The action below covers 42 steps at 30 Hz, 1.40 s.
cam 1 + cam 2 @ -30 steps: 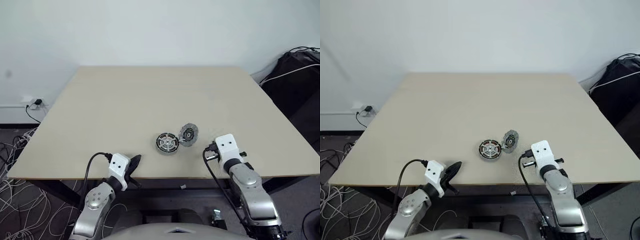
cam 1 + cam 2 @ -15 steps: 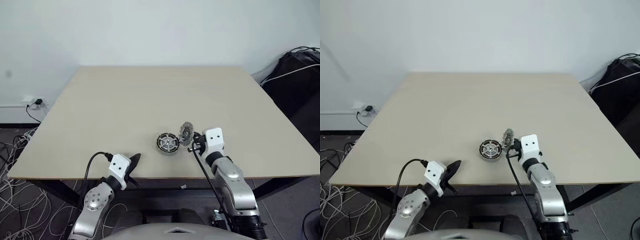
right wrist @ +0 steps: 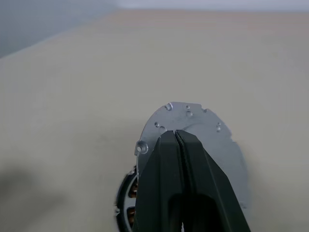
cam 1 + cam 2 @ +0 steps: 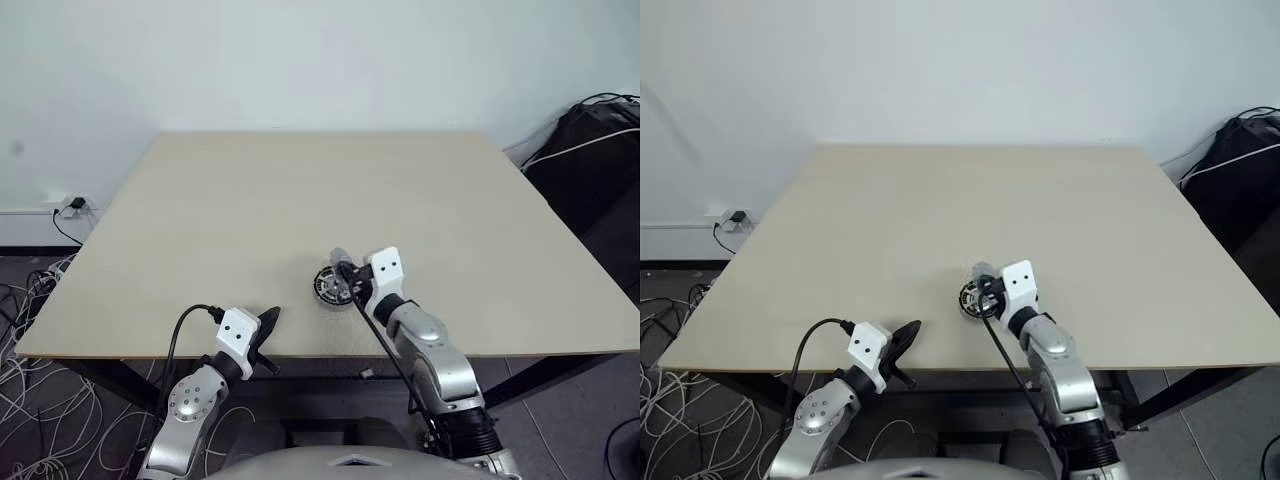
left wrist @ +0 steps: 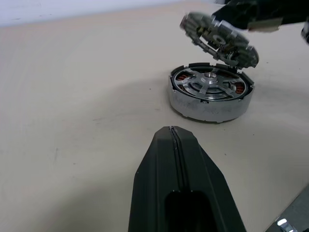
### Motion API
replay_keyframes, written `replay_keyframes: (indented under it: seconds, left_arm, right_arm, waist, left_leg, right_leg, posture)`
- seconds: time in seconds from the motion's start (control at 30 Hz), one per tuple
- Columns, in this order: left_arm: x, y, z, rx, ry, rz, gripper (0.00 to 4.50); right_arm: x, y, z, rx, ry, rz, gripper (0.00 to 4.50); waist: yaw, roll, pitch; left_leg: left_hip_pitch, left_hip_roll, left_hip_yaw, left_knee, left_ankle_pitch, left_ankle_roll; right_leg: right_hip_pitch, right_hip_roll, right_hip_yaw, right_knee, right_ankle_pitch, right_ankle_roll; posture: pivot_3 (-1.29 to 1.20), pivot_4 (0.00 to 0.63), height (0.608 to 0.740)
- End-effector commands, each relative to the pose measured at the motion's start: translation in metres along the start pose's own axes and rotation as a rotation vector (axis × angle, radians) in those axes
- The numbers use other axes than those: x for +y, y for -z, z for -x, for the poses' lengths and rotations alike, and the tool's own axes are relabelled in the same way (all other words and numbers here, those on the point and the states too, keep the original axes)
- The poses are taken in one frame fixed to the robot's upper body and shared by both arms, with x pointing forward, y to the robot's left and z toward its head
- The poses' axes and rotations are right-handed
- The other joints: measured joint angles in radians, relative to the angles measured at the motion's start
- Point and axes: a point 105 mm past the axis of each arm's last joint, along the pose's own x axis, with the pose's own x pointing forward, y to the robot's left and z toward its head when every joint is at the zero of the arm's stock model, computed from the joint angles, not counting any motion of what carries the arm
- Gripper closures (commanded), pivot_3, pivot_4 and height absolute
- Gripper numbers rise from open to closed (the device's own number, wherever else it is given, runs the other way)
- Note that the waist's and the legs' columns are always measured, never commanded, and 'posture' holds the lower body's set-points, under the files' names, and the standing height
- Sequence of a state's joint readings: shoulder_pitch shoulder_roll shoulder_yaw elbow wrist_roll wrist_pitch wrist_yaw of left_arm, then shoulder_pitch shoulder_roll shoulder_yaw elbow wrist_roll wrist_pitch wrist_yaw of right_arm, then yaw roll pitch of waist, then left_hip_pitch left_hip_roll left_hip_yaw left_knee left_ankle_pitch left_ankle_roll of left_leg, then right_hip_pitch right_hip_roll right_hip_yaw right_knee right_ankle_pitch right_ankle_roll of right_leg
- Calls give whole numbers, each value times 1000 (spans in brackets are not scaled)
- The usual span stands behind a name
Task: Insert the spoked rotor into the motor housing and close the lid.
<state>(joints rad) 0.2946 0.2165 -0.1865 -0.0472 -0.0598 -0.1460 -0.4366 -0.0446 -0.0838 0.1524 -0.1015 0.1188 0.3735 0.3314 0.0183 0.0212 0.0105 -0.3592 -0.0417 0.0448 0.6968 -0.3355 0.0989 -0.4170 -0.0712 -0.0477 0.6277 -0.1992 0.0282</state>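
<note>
Overhead, plain white wall behind beige table; right tool pushing lid, left tool closed, empty.

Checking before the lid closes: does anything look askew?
Yes. The silvery round lid, pushed by the right claw, hangs tilted above the round silver motor housing, not level with it, its toothed edge dipping on one side.

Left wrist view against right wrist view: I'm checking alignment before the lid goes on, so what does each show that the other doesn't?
Left wrist view: the motor housing whole, spoked rotor seated inside, the lid tilted above its far edge, and the shut left claw. Right wrist view: the lid's flat silvery face and the shut right claw against it; just a sliver of housing below. Both share lid, housing and table.
</note>
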Motion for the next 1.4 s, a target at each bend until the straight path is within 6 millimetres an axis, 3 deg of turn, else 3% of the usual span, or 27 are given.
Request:
replay_keyframes:
  seconds: [0.03, 0.63, 0.73, 0.93, 1.07, 1.4]
  left_arm:
    - [3, -9, -2, -42, -13, -3, 4500]
    - [4, -10, -1, -38, -27, 2, 4500]
    - [4, -9, -1, -35, -27, 3, 4500]
    - [3, -9, -1, -32, -22, 3, 4500]
    - [3, -9, -1, -33, -19, 2, 4500]
    - [4, -9, 0, -32, -37, 7, 4500]
  right_arm:
    - [2, -4, -7, -16, -11, 14, 4462]
    - [6, 35, -7, 148, -36, 16, 4462]
    - [9, 25, -4, 111, -64, 42, 4462]
    - [11, -21, -2, -74, -125, 139, 4462]
    - [5, -23, -5, -61, -157, 185, 3620]
    - [-2, -2, -14, 39, -222, 206, 293]
  waist:
    - [0, 0, 0]
    - [-1, 0, 0]
    - [0, 0, 0]
    - [0, 1, 0]
    - [0, 0, 0]
    - [0, 0, 0]
  left_leg:
    - [0, 0, 0, 0, 0, 0]
    - [-1, 0, 0, -2, 0, 0]
    - [-1, 0, 0, -2, 0, 0]
    - [-5, 0, 0, -2, 0, 0]
    - [-6, 0, 0, -2, 0, -1]
    - [-6, 0, 1, -2, 0, -1]
  right_leg:
    - [0, 0, 0, 0, 0, 0]
    - [-2, -1, 0, 0, -1, -1]
    - [-2, -1, 0, 0, -1, -1]
    - [-6, -1, 0, 0, -1, -1]
    - [-8, 0, 0, 0, 0, -1]
    - [-8, -1, 1, 0, -1, -1]
  posture:
    - [0, 0, 740]
    - [0, 0, 740]
    - [0, 0, 740]
    - [0, 0, 740]
    - [0, 0, 740]
    - [0, 0, 740]
